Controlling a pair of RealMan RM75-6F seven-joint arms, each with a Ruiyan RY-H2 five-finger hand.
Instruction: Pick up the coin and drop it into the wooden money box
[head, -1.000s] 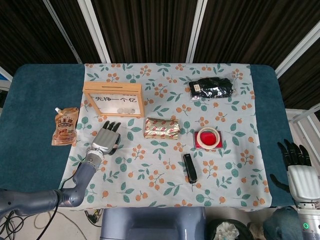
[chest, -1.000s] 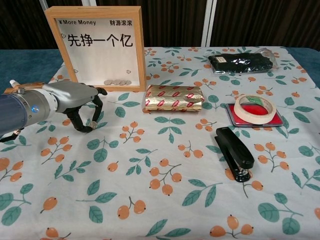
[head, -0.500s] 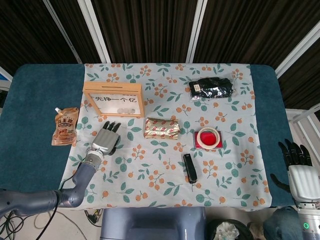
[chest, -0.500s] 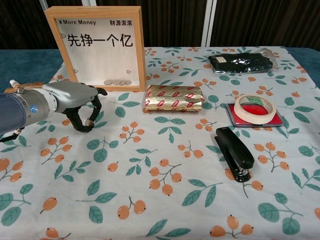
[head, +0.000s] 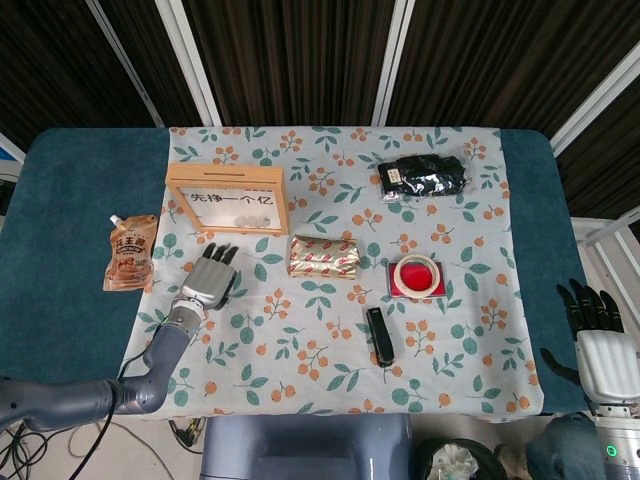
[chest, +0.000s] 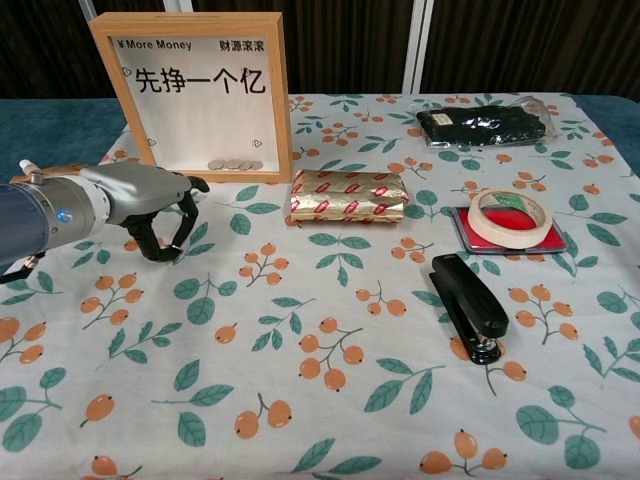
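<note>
The wooden money box stands upright at the back left of the flowered cloth, its glass front showing several coins along the bottom. My left hand hovers low over the cloth just in front of the box, also seen from above. Its thumb and a finger curl down and meet around a small coin, mostly hidden between the tips. My right hand hangs off the table's right edge, fingers apart, holding nothing.
A snack pouch lies left of the hand. A gold wrapped packet sits right of the box. Further right are a tape roll on a red box, a black stapler and a black bag.
The left hand's thumb and finger have drawn closer together around the coin, and the hand has shifted slightly left. The right hand has stayed put.
</note>
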